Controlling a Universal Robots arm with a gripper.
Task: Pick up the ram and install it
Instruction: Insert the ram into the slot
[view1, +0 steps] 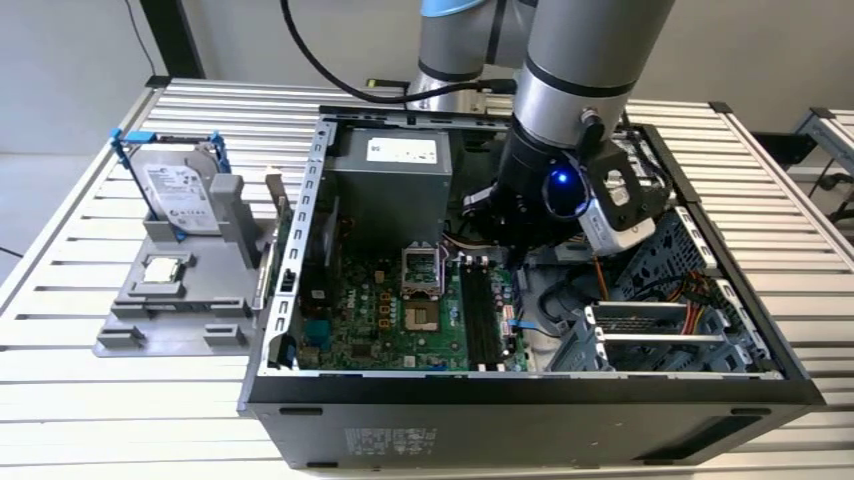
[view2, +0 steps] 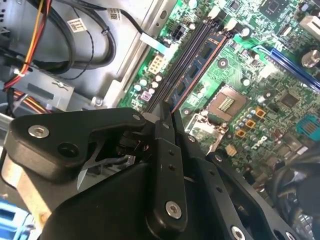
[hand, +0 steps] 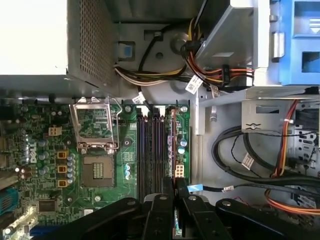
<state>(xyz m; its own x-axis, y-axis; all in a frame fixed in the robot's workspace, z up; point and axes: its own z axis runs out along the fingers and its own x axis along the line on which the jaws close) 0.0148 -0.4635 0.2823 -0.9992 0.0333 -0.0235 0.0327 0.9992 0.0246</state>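
The ram (view2: 201, 64) is a dark blue-black stick that is held on edge above the motherboard, out of its long black slots (view2: 182, 55). In the first wrist view the ram (hand: 173, 142) runs up from between my black fingers (hand: 161, 200). My gripper (view2: 160, 120) (hand: 175, 185) is shut on the middle of the stick. In the exterior view my arm's wrist (view1: 554, 190) hangs inside the open computer case, above the slots (view1: 483, 310).
The empty processor socket (hand: 97, 170) lies beside the slots. Cable bundles (hand: 240, 160) and the metal drive cage (view1: 667, 335) crowd the other side. The power supply (view1: 394, 170) stands behind. Outside the case, a grey stand holds a hard drive (view1: 178, 190) and a processor chip (view1: 163, 268).
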